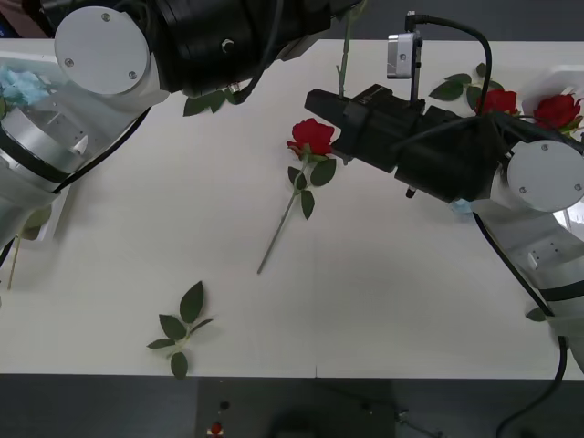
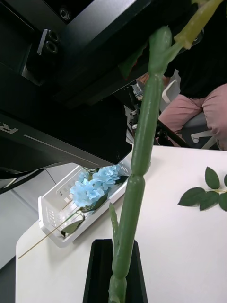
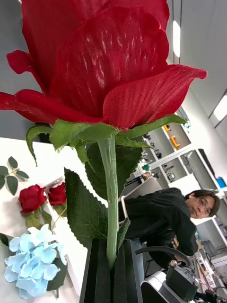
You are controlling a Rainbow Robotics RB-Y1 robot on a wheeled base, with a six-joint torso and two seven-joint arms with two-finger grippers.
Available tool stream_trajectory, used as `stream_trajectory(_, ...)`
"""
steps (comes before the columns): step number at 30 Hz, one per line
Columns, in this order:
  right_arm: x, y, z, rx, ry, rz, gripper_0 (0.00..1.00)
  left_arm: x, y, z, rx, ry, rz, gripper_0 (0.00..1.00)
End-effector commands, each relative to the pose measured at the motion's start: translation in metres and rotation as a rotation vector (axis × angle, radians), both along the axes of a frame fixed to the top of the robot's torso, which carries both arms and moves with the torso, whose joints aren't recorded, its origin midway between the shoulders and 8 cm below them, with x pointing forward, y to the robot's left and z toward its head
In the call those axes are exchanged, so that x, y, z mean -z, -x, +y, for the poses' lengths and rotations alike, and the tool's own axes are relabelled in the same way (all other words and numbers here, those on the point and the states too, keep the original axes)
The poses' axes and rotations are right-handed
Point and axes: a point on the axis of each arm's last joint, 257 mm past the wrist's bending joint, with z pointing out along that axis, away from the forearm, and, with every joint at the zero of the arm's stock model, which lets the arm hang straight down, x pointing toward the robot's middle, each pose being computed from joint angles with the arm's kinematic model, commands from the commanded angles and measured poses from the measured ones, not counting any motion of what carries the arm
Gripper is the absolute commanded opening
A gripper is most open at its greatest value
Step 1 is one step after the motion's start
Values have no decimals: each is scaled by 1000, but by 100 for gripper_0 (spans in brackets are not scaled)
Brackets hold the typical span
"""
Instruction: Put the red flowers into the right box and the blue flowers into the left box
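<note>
My left gripper [image 3: 111,267] is shut on the stem just under a big red rose [image 3: 94,61]. My right gripper [image 1: 339,96] [image 2: 116,270] is shut on a thick green stem [image 2: 142,156] that rises toward the left arm at the top edge [image 1: 345,50]. Another red rose [image 1: 312,137] lies loose at mid-table, its stem pointing to the front left. Two red roses [image 1: 497,100] [image 3: 33,196] lie at the far right, with a blue flower [image 3: 30,260] next to them. Blue flowers [image 2: 94,187] [image 1: 23,87] rest in the white left box [image 2: 52,213].
A loose green leaf sprig [image 1: 182,328] lies near the table's front edge. More leaves [image 1: 452,88] [image 2: 208,194] lie at the back right. The bulky left arm [image 1: 182,46] spans the back left. A person sits behind the table.
</note>
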Motion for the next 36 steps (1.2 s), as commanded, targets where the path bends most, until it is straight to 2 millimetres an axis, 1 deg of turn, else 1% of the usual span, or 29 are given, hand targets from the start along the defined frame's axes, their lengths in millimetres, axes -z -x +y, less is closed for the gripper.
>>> stream_trajectory(1, -16, 1, 3, -7, 2, -41, 0, -20, -2, 8, -18, -10, -59, 0)
stream_trajectory(3, -14, 1, 1, -5, 4, -38, 0, -20, -1, 7, -17, -9, -59, 0)
stream_trajectory(4, -14, 1, 1, -5, 4, -38, 0, -20, -1, 7, -17, -8, -56, 5)
stream_trajectory(5, -14, 1, 1, -4, 6, -39, 0, -20, -1, 7, -16, -5, -55, 24)
stream_trajectory(6, -14, 1, 1, -6, 6, -38, 0, -20, -2, 8, -19, 2, -49, 35)
stream_trajectory(7, -14, 1, 1, -5, 7, -38, 0, -21, -2, 8, -18, 10, -41, 52)
stream_trajectory(8, -13, 1, 1, -5, 9, -39, 0, -22, -2, 8, -17, 15, -36, 77)
stream_trajectory(9, -13, 1, 1, -5, 9, -39, 0, -23, -3, 9, -21, 21, -39, 93)
stream_trajectory(10, -13, 1, 1, -5, 9, -39, 0, -25, -4, 10, -26, 25, -41, 100)
stream_trajectory(15, -14, 1, 1, -5, 7, -37, 0, -25, -7, 15, -37, 17, -48, 100)
stream_trajectory(18, -13, 1, 0, -4, 8, -34, 0, -26, -11, 26, -52, 8, -46, 100)
stream_trajectory(20, -9, -3, -5, 5, 12, -19, 0, -28, -12, 42, -60, -5, -35, 100)
stream_trajectory(22, -3, -7, -11, 11, 21, 1, 0, -21, -8, 54, -40, -43, -4, 100)
stream_trajectory(24, 5, -15, -25, 26, 27, 36, 0, -6, 0, 72, -10, -112, 45, 100)
stream_trajectory(25, 8, -18, -30, 33, 31, 51, 0, 0, 2, 77, -4, -131, 62, 100)
stream_trajectory(27, 19, -28, -57, 55, 33, 137, 0, 30, 14, 97, 23, -203, 128, 100)
stream_trajectory(28, 22, -30, -65, 61, 33, 166, 0, 41, 16, 102, 26, -222, 147, 100)
stream_trajectory(29, 27, -34, -81, 72, 37, 216, 0, 61, 21, 111, 34, -254, 185, 100)
stream_trajectory(30, 29, -37, -92, 85, 45, 238, 0, 71, 23, 115, 37, -266, 203, 100)
stream_trajectory(31, 36, -43, -116, 119, 57, 291, 0, 90, 25, 123, 34, -290, 235, 100)
stream_trajectory(33, 48, -53, -175, 200, 149, 367, 0, 126, 24, 137, 14, -335, 275, 100)
stream_trajectory(34, 50, -54, -190, 218, 176, 385, 0, 133, 23, 139, 7, -349, 278, 100)
stream_trajectory(36, 59, -53, -249, 289, 262, 482, 0, 163, 17, 146, -20, -415, 281, 100)
